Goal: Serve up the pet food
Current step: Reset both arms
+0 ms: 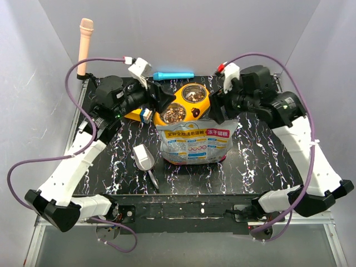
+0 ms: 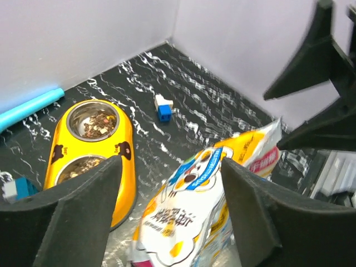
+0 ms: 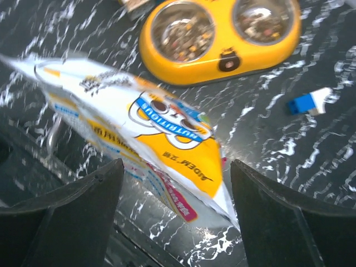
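The pet food (image 1: 192,95) is sitting in both cups of the yellow double bowl (image 1: 204,110), which is resting on the bench (image 1: 256,150). The food bag (image 1: 192,142) is standing just on the near side of the bowl, its top edge covering the bowl's near rim. The left hand (image 2: 169,162) is hovering at the bowl's left end, fingers spread and gripping nothing. The right hand (image 3: 178,164) is hovering at the bowl's right end, likewise wide open and empty. A grey scoop (image 1: 143,157) is lying near-left of the bowl.
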Motion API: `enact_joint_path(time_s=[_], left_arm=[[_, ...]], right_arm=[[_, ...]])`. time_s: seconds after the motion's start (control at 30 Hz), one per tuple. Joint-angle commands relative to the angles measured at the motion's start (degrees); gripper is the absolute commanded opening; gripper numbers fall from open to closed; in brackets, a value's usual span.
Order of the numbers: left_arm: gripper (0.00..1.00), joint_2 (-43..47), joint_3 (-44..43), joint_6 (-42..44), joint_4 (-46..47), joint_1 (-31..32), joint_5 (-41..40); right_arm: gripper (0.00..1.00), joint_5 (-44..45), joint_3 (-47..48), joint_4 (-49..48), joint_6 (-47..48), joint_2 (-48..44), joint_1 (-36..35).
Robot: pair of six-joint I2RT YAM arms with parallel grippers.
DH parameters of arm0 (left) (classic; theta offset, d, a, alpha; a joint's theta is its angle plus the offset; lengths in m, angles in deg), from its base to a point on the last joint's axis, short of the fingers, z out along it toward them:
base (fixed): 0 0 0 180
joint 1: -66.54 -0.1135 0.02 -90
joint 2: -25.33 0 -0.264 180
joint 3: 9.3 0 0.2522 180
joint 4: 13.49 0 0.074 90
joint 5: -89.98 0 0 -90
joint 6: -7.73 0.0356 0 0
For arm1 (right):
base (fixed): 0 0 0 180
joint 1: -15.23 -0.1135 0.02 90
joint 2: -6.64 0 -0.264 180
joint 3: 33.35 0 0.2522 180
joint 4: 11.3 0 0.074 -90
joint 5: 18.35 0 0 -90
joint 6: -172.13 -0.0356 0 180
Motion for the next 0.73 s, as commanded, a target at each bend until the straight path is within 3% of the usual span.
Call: enact_joint_path(time_s=[0.0, 0.13, 0.2, 0.37, 0.5, 0.7], left_arm=[[0.98, 2.61, -5.52, -10.3, -0.66, -0.14, -13.91], [0.98, 0.77, -14.21, -12.06, -9.44, -0.14, -21.21], [0.98, 0.32, -18.0, -12.41, -13.49, -0.14, -29.02], [0.98, 3.21, -21.53, -9.17, -15.09, -0.14, -39.76], [0.98, 6.29, -21.44, -5.22, -13.51, -0.14, -43.11], [0.98, 5.86, -24.34, -2.49, -15.44, -0.14, -44.26]], right_arm=[[0.86, 14.76, 10.92, 6.57, -10.32, -0.75, -0.17], [0.88, 27.58, 13.58, 10.36, -17.26, -3.9, -0.17], [0.89, 34.44, 11.57, 10.19, -20.34, -7.84, -0.26], [0.9, 45.88, 7.26, 7.48, -19.14, -17.16, -0.17], [0.9, 50.64, 4.44, 2.02, -15.8, -23.59, -0.17], [0.91, 54.43, 6.2, 2.63, -13.77, -22.55, -0.17]])
